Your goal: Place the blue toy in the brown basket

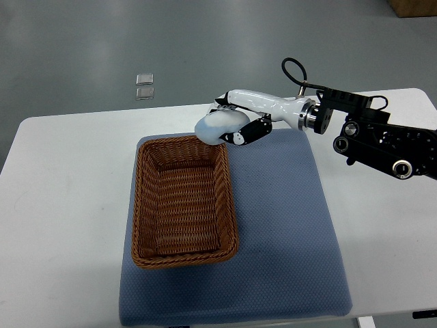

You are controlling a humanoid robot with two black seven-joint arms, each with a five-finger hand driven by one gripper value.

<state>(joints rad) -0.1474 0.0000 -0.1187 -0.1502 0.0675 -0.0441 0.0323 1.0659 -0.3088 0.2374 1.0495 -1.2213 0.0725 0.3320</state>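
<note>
Nearest the lower edge of the frame lies the front hem of a blue mat [287,232], spread over a white desk [61,205]. On the left half of that mat sits the brown basket [140,205], a woven rectangular one whose long axis runs from the bottom of the frame toward the top; its inside looks empty.

Further up, at the basket's upper right corner, is the right hand [232,121], its arm coming in from the right edge of the picture through a dark wrist assembly. The fingers are curled around the blue toy [215,128], a pale, rounded thing held at the hand's left end. The toy hangs over or just at the basket's far rim, near that upper right corner; from this steep view I cannot tell how high above the rim it is, or whether it touches the weave.

The relation that matters: the open basket interior lies down and to the left of the held toy, so the release point is probably a short carry in that direction, away from the rim.

The left arm does not show. Beyond the desk, on the grey floor at upper left, lie two small clear squares [144,87].
</note>
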